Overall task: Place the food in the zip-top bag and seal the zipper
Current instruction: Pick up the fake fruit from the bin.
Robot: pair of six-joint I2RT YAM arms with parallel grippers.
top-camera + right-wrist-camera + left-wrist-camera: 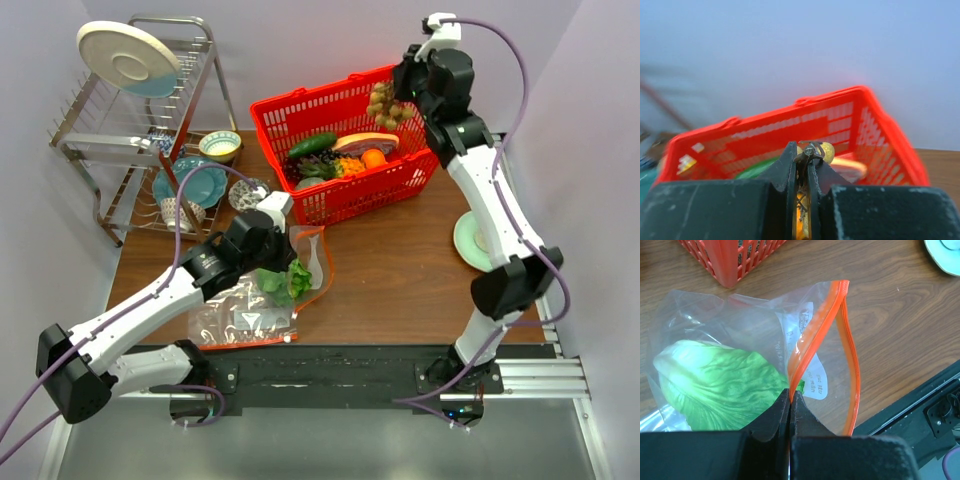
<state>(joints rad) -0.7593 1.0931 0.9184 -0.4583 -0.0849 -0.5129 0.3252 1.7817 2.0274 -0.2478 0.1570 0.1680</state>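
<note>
Left arm: base at the near-left edge, links running low and forward-right over the table, wrist pitched downward. Left gripper: jaws pressed together, pinching the zipper strip between the fingertips. Right arm: base at near-right, lower link leaning right to a raised elbow, forearm reaching far forward and left, wrist held high. Right gripper: jaws almost together, clamped on the thin stem of the round yellow-brown fruits, which hang from the tips. The right wrist view is blurred.
</note>
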